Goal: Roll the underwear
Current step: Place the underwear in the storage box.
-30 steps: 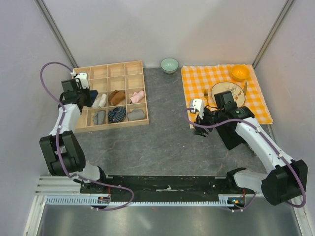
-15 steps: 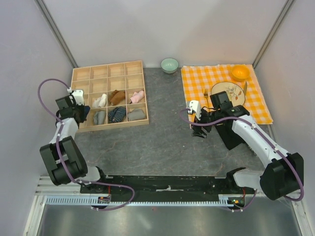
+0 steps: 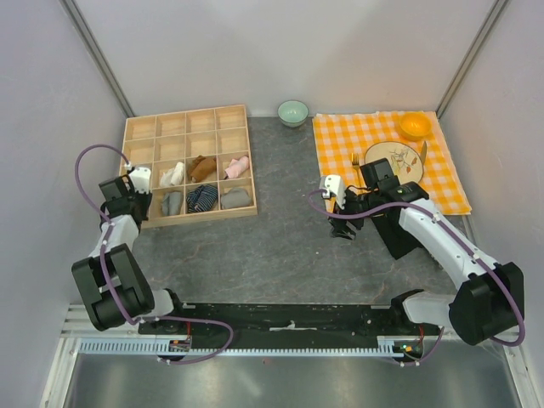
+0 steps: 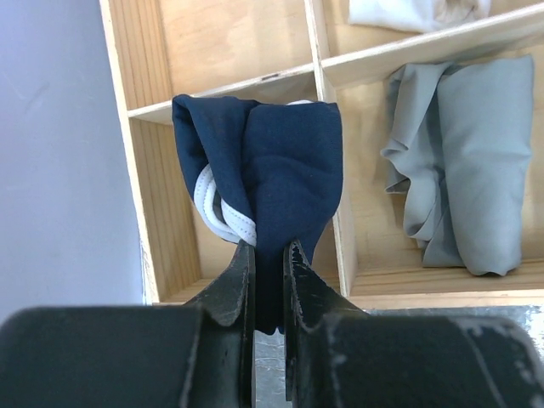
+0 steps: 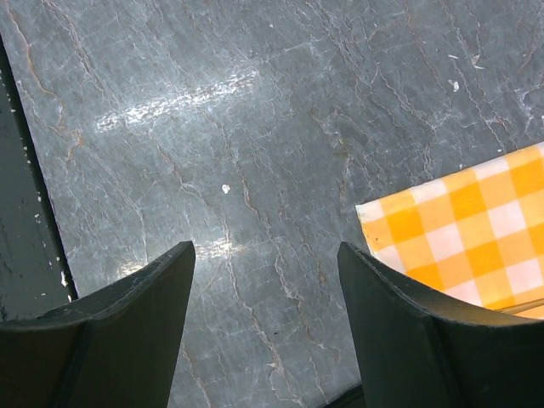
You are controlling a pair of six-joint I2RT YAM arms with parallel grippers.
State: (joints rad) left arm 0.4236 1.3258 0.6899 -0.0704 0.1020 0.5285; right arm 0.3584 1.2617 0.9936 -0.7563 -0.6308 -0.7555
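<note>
The left hand (image 4: 268, 251) pinches the bunched navy underwear (image 4: 274, 157) straight ahead of its fingers at the wooden tray's (image 4: 153, 178) near-left corner, while the right hand (image 5: 263, 253) gapes empty over the table (image 5: 255, 127), well apart.

Grey stone-look table (image 3: 280, 246) w/ wooden divider tray (image 3: 200, 132) far-left, green bowl (image 3: 293, 112) mid-back, orange checked cloth (image 3: 340, 136) far-right

Navy underwear (image 4: 276, 178), white trim
</note>
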